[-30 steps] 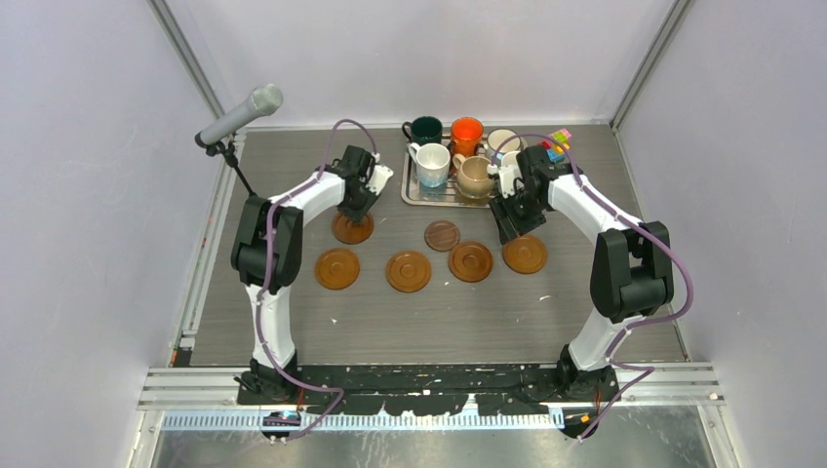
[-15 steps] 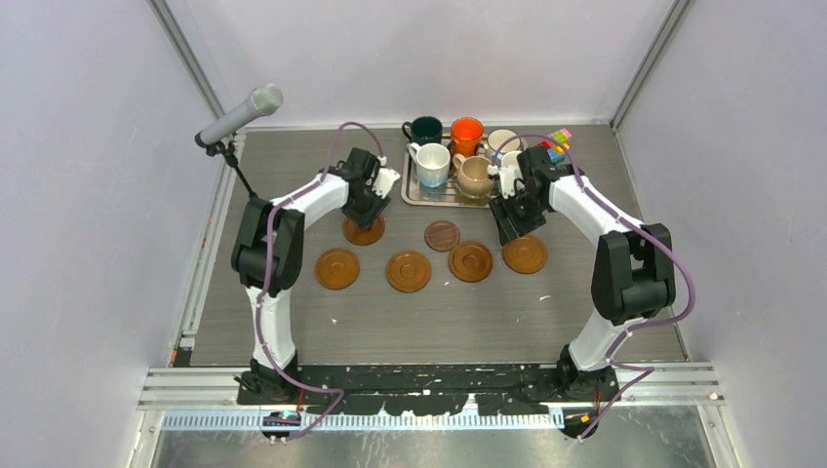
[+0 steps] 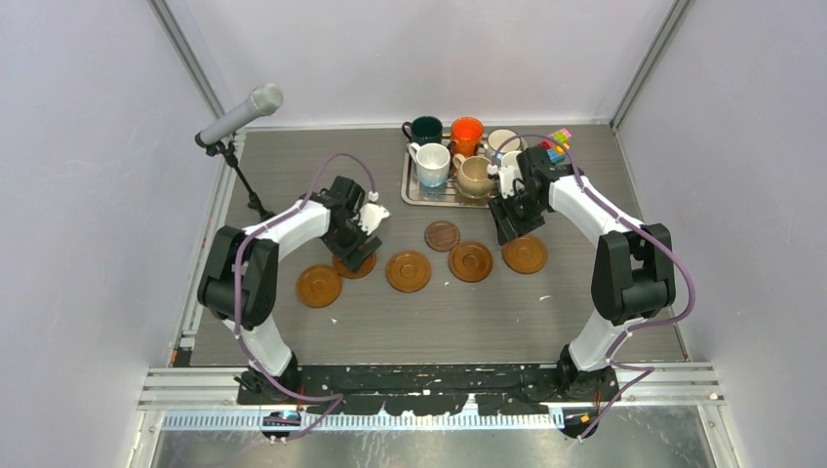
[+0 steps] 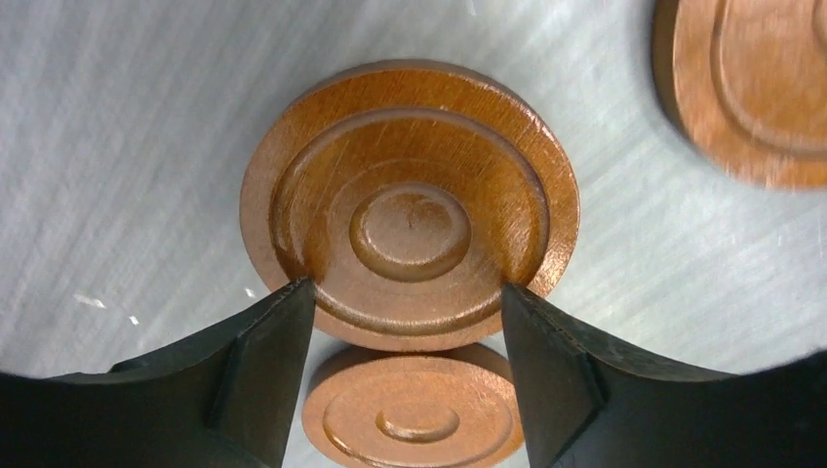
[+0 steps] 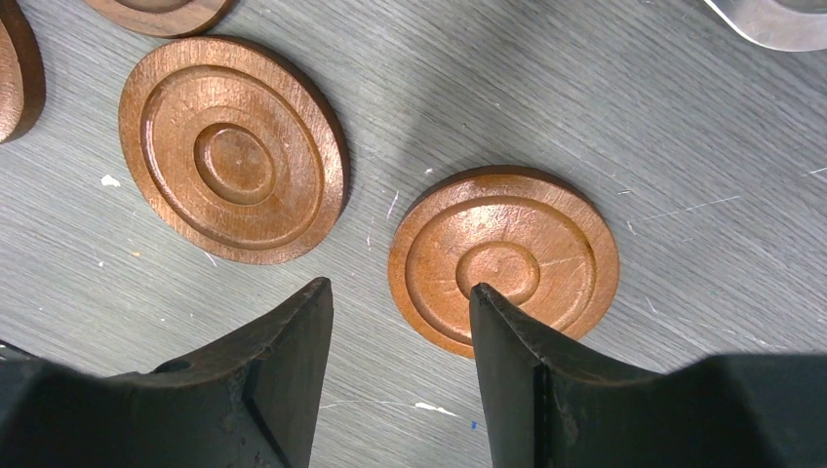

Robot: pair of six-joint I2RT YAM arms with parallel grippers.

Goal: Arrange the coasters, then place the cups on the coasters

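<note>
Drags coaster [image 4: 410,210] toward six o'clock since a second ago, parts left gripper [image 4: 402,290] leaving it at twelve o'clock, holds right gripper [image 5: 398,291] apart, empty.

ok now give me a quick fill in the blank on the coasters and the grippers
1. In all, ___ coasters lie on the table.
2. The darker coaster lies nearest the silver ___.
3. The left gripper and the right gripper each hang over a coaster with jaws ___.
Missing words: six; tray; open
</note>
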